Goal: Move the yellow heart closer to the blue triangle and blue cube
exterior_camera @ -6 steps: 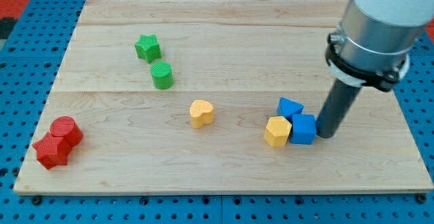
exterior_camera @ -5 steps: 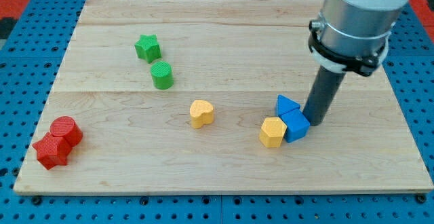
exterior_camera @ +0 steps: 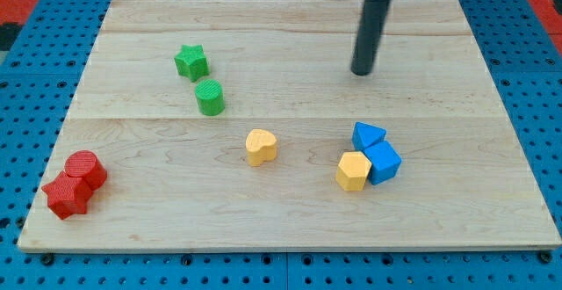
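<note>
Yellow heart [exterior_camera: 261, 147] sits on the counter [exterior_camera: 281, 215], well below and to the view's left of my tip [exterior_camera: 361, 73], apart from every other block. The blue triangle [exterior_camera: 367, 135] and blue cube [exterior_camera: 383, 162] lie almost straight below the tip, touching each other, with a yellow hexagon [exterior_camera: 354, 170] pressed against the cube's left. There is no hand to open or close, only a bare rod touching nothing. The heart looks light, rigid and smooth, so it should slide easily; its lobed outline may make it spin, so a push belongs squarely on its left side, driving rightward.
</note>
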